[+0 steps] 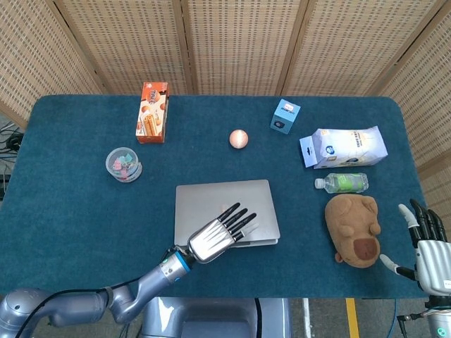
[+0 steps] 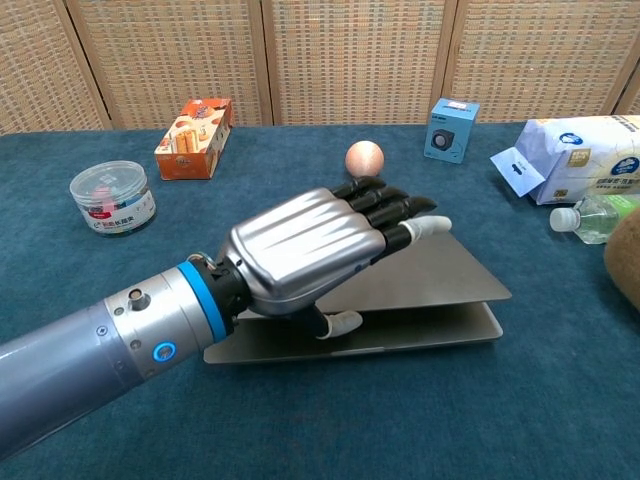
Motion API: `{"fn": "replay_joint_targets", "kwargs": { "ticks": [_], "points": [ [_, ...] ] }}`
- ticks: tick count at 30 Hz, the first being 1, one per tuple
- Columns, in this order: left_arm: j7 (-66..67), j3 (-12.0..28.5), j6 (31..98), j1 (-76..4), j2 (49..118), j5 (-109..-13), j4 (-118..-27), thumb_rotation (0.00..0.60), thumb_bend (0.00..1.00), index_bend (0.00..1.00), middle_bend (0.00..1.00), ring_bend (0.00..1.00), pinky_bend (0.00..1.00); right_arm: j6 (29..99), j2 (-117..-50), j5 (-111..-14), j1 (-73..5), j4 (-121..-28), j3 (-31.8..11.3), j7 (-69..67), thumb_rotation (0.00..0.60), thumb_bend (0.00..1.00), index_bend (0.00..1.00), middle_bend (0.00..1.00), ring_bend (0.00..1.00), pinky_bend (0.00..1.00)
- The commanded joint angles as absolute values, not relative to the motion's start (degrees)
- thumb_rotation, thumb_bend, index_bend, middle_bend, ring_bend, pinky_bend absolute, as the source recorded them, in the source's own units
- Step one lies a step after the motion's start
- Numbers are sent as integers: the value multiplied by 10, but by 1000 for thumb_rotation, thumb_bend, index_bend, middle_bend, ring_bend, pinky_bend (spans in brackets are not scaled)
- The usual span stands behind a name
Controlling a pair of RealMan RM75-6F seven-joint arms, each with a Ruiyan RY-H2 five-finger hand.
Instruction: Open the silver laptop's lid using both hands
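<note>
Under the left hand (image 2: 310,245) lies the flat silver metal laptop (image 1: 224,204), its lid (image 2: 420,275) partly raised; the hand's fingers rest on top and its thumb tucks beneath the lid's front edge. Far right, the right hand (image 1: 426,243) stands spread wide, holding nothing, beside the brown plush toy (image 1: 354,227).

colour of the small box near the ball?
Blue box, with a white label on top; head view shows it best.

Matt brushed-metal finish on the flat silver laptop (image 2: 420,285). Glossy ridged metal over the chrome-backed left hand (image 2: 310,245). Napped cloth across the dark teal table cover (image 1: 63,204). Soft plush on the brown stuffed toy (image 1: 354,229). Clear plastic round tub (image 2: 112,197).
</note>
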State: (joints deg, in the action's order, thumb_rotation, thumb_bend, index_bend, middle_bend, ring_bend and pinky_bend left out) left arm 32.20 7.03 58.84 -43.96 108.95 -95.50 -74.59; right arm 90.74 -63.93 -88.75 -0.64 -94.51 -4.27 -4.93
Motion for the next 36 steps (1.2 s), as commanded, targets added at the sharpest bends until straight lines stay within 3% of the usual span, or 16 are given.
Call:
{"fn": "replay_joint_targets", "kwargs": {
  "ticks": [1,11,18,28,31,36],
  "points": [
    [351,91,580,-447,1087,-931,-757,600,621,0,0,0,0,906,-639,-886,-7,-944,-43,-51,600,0,66,0,0,0],
    [381,122,562,-458,1099,-872,-735,600,612,0,0,0,0,894,-643,-886,-14,-939,-42,-45,600,0,66,0,0,0],
    [369,123,563,-468,1094,-867,-729,600,612,0,0,0,0,872,-650,-896,-35,-922,-46,-36,600,0,65,0,0,0],
    [352,116,546,-484,1073,-854,-737,600,610,0,0,0,0,742,-660,-950,-136,-855,-32,-55,600,9,120,3,0,7],
    [346,114,545,-487,1065,-854,-739,600,610,0,0,0,0,711,-668,-976,-167,-837,-23,-74,600,116,148,28,0,50],
    [337,113,548,-492,1047,-854,-748,600,612,0,0,0,0,680,-683,-1012,-208,-811,-8,-103,600,442,200,92,0,115]
  ]
}}
